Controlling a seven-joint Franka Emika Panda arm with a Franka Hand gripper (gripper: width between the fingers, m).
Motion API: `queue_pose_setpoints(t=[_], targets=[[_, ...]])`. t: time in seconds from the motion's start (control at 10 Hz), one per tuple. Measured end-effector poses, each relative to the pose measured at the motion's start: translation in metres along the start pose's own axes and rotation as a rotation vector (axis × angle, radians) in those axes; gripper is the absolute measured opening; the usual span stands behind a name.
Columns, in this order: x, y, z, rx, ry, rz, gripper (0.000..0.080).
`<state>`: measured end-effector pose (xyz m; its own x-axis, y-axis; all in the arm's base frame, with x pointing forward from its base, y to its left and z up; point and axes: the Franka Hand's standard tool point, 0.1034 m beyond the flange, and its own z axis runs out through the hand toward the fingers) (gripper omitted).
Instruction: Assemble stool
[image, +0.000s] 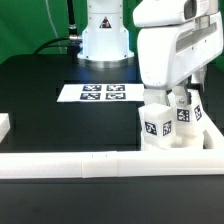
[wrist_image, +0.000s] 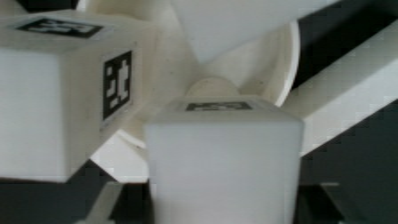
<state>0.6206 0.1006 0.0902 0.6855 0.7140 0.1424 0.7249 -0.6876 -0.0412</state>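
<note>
Nearest us, one long white rail (image: 100, 162) fences two chunky white tagged legs (image: 155, 125); jaws closed on the right leg (image: 181, 112), marker board (image: 100, 93) beyond.

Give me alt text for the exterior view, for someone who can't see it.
A white robot arm's gripper reaches down onto chunky white tagged stool legs at the exterior view's right, inside a white rail border on a black table. A marker board lies flat behind.
</note>
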Motion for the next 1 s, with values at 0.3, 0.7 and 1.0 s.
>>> queue_pose_setpoints(t=[0.3, 0.7, 1.0], targets=[[-0.004, -0.003, 0.001, -0.032, 0.045, 0.349, 0.0337], [0.002, -0.014, 0.002, -0.039, 0.104, 0.79, 0.0337], [0.002, -0.012, 0.002, -0.016, 0.116, 1.035, 0.0337]])
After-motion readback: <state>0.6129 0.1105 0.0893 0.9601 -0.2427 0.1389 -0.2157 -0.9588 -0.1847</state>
